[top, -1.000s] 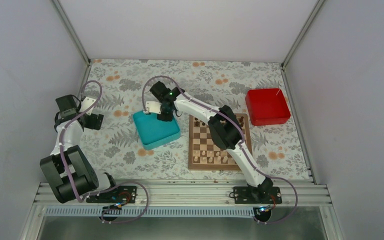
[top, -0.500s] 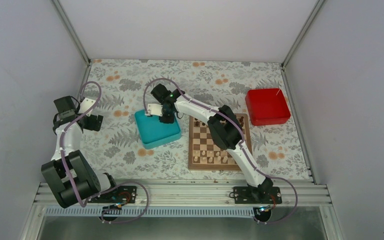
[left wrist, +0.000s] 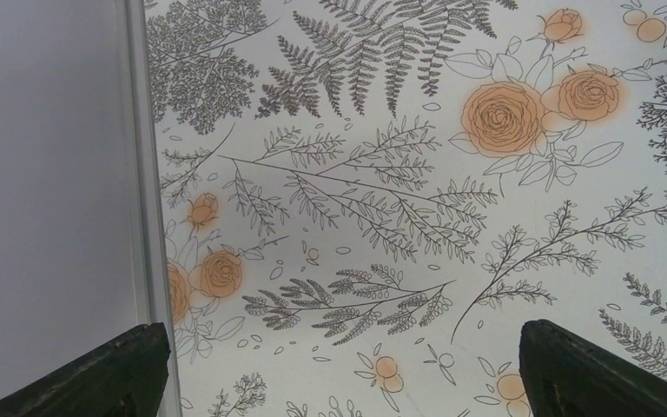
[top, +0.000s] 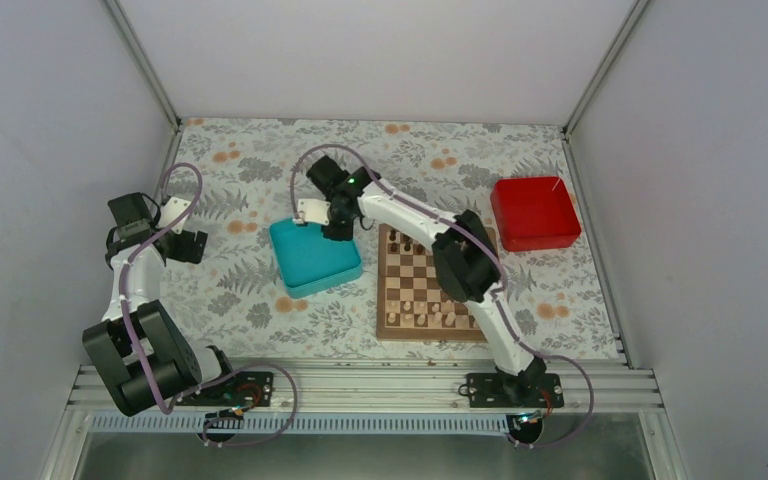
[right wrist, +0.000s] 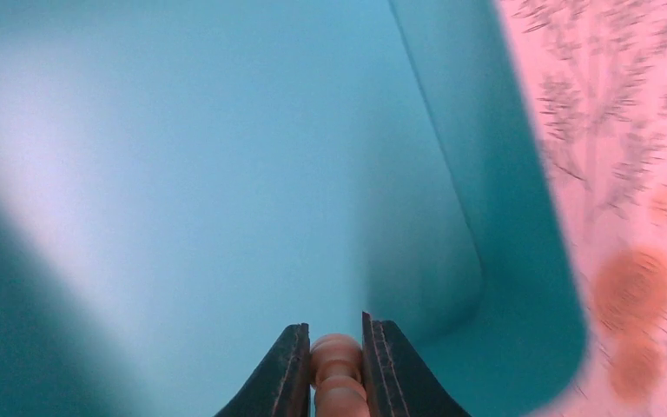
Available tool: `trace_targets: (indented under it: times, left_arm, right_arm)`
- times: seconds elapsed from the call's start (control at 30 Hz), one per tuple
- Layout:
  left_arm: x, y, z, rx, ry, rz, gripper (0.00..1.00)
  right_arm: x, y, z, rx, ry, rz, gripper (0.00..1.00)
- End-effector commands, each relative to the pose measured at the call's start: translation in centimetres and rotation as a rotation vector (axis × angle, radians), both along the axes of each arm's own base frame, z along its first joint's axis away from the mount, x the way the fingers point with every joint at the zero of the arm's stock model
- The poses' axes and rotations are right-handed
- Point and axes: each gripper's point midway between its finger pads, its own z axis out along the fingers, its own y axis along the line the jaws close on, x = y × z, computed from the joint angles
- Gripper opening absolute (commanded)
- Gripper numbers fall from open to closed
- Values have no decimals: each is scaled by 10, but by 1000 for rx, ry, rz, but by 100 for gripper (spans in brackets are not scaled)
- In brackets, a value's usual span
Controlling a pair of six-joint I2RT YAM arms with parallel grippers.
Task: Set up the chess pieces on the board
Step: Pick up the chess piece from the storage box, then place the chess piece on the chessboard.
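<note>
The board (top: 412, 296) lies right of centre with pale chess pieces (top: 422, 320) along its near rows and dark ones (top: 482, 243) at its far edge. My right gripper (top: 336, 230) hangs over the far right corner of the teal tray (top: 305, 262). In the right wrist view it is shut (right wrist: 337, 347) on a pale beige chess piece (right wrist: 337, 363), held above the teal tray floor (right wrist: 226, 174). My left gripper (top: 188, 243) is at the far left, wide open and empty over the floral cloth; its fingertips (left wrist: 104, 373) frame only the cloth.
A red box (top: 534, 212) stands at the back right beyond the board. The enclosure's left wall and metal post (left wrist: 143, 174) are close to my left gripper. A floral cloth (top: 250, 170) covers the table.
My right gripper has lifted and shifted slightly back and right over the tray's far corner. The teal tray has shifted a little. The left arm has barely moved.
</note>
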Motion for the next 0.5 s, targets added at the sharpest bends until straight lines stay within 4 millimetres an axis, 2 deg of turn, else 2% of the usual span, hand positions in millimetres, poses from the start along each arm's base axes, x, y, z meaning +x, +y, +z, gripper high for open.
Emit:
trace_targets:
  times: [0.0, 0.1, 0.2, 0.3, 0.37, 0.47]
  left_arm:
    - [7, 0, 19, -8, -47, -12, 100]
    - [9, -1, 21, -21, -54, -8, 100]
    - [11, -3, 23, -39, -64, -6, 100]
    - [11, -6, 24, -63, -69, -3, 100]
    - [11, -8, 23, -79, -72, 1, 100]
    - [12, -12, 23, -114, -82, 3, 100]
  right_arm:
    - [-18, -28, 76, 84, 22, -18, 10]
    - [-33, -65, 96, 96, 42, -41, 9]
    - [-41, -117, 108, 112, 58, -100, 9]
    - [-60, -170, 117, 149, 56, -135, 10]
    - [-74, -205, 111, 141, 50, -177, 10]
    - [-93, -250, 92, 114, 50, -232, 11]
